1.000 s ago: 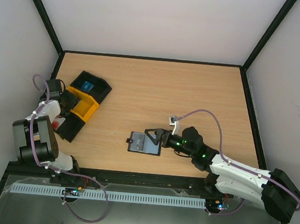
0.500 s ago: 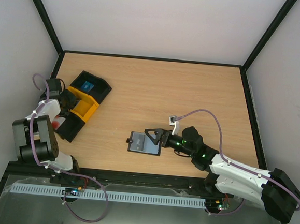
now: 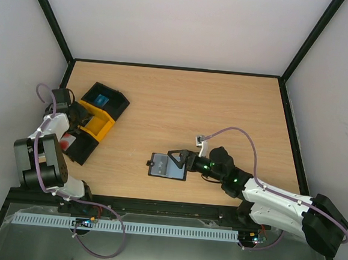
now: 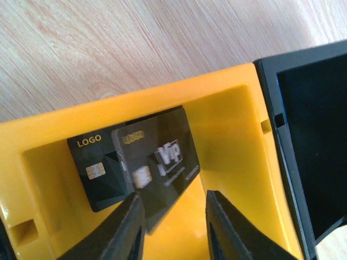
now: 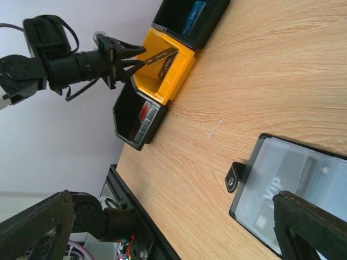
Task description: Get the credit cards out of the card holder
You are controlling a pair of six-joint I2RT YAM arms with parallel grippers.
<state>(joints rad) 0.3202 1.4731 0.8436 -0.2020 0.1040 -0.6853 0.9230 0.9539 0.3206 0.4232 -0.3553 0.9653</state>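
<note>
The card holder lies open on the table, a dark card showing through its clear pocket. My right gripper hovers wide open over its right part, gripping nothing. At the far left, my left gripper is just above the yellow tray, jaws apart. A dark grey "VIP" credit card tilts loose against the left finger, blurred. Under it a second dark card marked "LOGO" lies flat. In the right wrist view the left gripper points into the yellow tray.
A black tray beyond the yellow one holds a blue card. Another black tray nearer me holds a red card. All three trays sit against the table's left edge. A black frame borders the table.
My left gripper's jaws have parted and let go of the dark VIP card over the yellow tray. The right arm has barely moved.
</note>
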